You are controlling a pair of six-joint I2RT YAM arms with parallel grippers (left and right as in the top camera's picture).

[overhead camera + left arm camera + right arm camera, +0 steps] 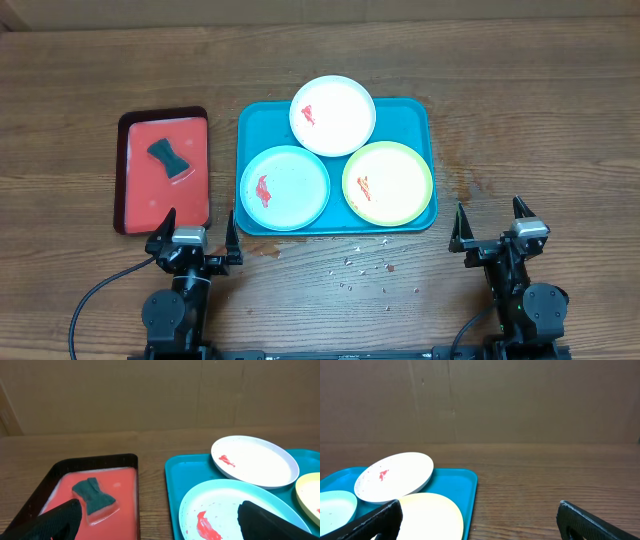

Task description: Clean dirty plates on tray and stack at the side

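The teal tray (415, 115) lies mid-table and holds three plates with red sauce smears: a white plate (333, 115) at the back, leaning over the tray's far rim, a light blue plate (285, 187) front left, and a yellow-green rimmed plate (388, 183) front right. My left gripper (197, 235) is open and empty, near the table's front edge, just left of the tray's front left corner. My right gripper (493, 226) is open and empty, to the right of the tray. The left wrist view shows the blue plate (225, 505) and white plate (255, 460).
A smaller red tray with a dark rim (165, 170) lies left of the teal tray and holds a dark green sponge (170, 158). Small crumbs (365, 268) are scattered on the wood in front of the teal tray. A cardboard wall stands behind the table.
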